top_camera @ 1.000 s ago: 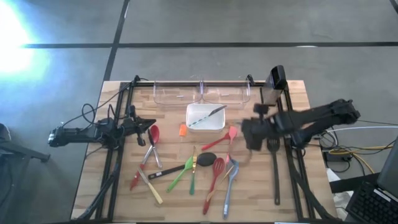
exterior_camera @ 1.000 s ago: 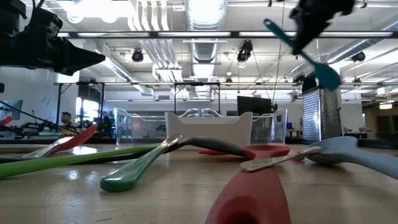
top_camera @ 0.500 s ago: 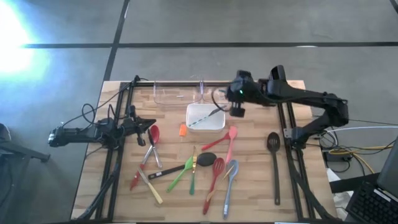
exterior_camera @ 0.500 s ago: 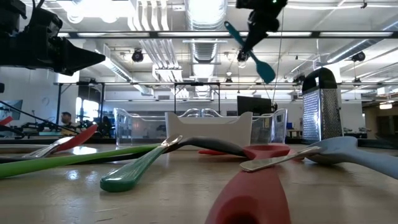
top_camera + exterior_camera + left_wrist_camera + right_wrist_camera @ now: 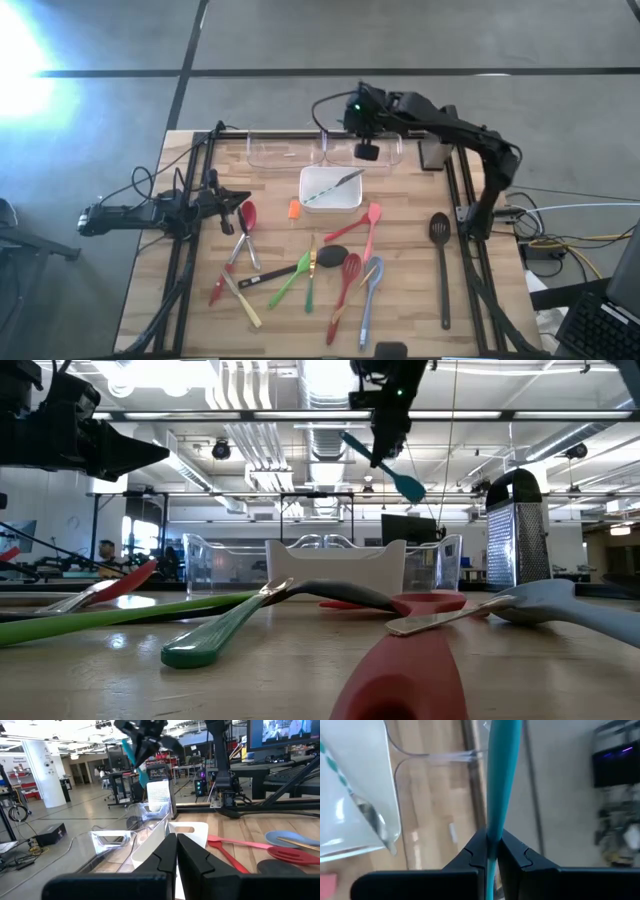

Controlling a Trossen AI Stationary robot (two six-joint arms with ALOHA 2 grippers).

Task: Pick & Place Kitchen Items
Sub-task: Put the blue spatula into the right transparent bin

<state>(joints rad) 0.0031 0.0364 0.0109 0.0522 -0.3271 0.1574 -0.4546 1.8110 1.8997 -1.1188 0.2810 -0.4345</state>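
My right gripper (image 5: 362,128) hangs high over the clear bins (image 5: 320,150) at the table's far edge, shut on a teal spatula (image 5: 385,463). The spatula also shows in the left wrist view (image 5: 132,752). My left gripper (image 5: 241,201) is shut and empty at the table's left, beside a red spoon (image 5: 247,216). Several utensils lie flat on the table's middle: a pink spatula (image 5: 364,224), a green spoon (image 5: 290,281), a red whisk-like spoon (image 5: 343,288), a grey-blue spoon (image 5: 368,290). A black slotted turner (image 5: 441,255) lies at the right. My right gripper pinches the teal spatula's handle (image 5: 494,832) between its two fingers, coming from above and pointing down. The spatula is lifted clear, high above the bins. It is tilted, its blade end (image 5: 408,487) lower than its handle end (image 5: 352,442).
A white square dish (image 5: 330,188) holding one utensil stands in front of the bins. A metal grater (image 5: 433,152) stands at the far right. Black frame rails (image 5: 465,250) run along both table sides.
My right gripper has swung from the table's right side toward the far edge and leftward, carrying the teal spatula, which stays tilted and clear of the table. It now hangs over the clear bins.
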